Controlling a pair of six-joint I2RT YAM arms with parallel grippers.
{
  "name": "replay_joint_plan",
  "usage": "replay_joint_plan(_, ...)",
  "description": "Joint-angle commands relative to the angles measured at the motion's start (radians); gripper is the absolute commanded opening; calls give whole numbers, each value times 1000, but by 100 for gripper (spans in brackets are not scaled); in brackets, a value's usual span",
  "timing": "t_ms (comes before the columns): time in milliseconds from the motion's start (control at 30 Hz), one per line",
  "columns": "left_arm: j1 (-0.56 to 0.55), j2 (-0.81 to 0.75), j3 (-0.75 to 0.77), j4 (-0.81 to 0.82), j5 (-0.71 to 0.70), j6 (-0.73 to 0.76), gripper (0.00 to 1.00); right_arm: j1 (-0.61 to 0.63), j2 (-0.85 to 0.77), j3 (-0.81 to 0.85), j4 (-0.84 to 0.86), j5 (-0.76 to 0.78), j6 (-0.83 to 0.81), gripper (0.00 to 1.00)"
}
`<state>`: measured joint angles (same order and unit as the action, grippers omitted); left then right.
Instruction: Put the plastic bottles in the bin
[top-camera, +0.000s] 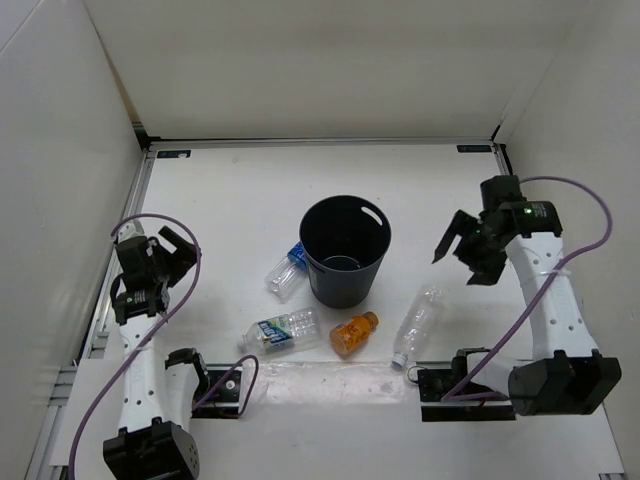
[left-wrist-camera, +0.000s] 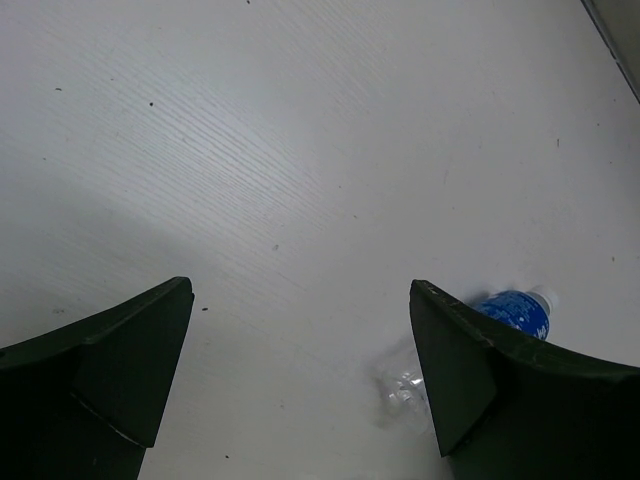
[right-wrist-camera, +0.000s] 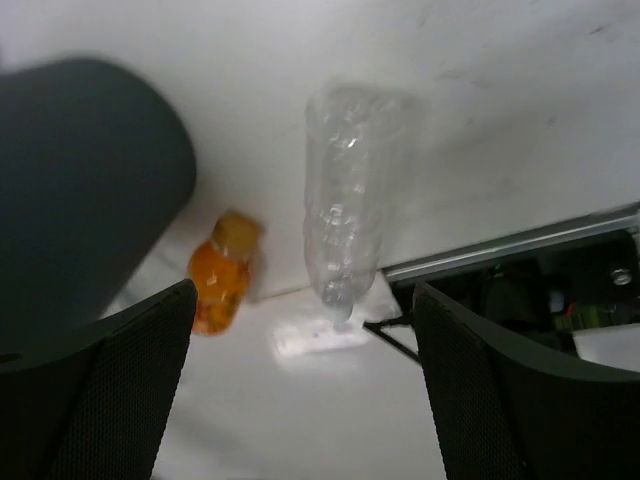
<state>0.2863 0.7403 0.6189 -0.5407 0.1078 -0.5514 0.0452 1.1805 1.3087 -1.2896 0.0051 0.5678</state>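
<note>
So, on the near part of the table (top-camera: 230, 190), three bottles lie on their sides in a loose row: a labelled bottle (top-camera: 282, 330) on the left, the orange bottle (top-camera: 354, 333) in the middle and the clear bottle (top-camera: 418, 324) on the right. I judge the coming move turns on the clear one. It lies nearer to me than the right end effector (top-camera: 462, 255) and a little to its left. Its long axis runs near to far, with the white cap at the near end and the base leaning rightward. On the right wrist view it runs lengthwise between the spread jaws, see-through, with no label. The right end effector is plainly the closer of the two, and it hangs released, holding nothing. Farther out, a second labelled bottle (top-camera: 285, 272) lies just beside the bin (top-camera: 345, 285), on its left. The bin stands upright, and none of the four bottles is in it. The left end effector (top-camera: 180, 255), also released and empty, hovers well left of that bottle.
</note>
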Motion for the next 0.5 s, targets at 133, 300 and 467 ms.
replay_joint_plan(133,7,-1,-53,77,33,-28,100,88,98,-100,-177,-263,-109,90)
replay_joint_plan(300,4,5,-87,99,32,-53,100,208,148,-209,-155,-347,-72,90)
replay_joint_plan(467,5,4,-113,137,33,-76,100,266,258,-291,-130,-344,-63,90)
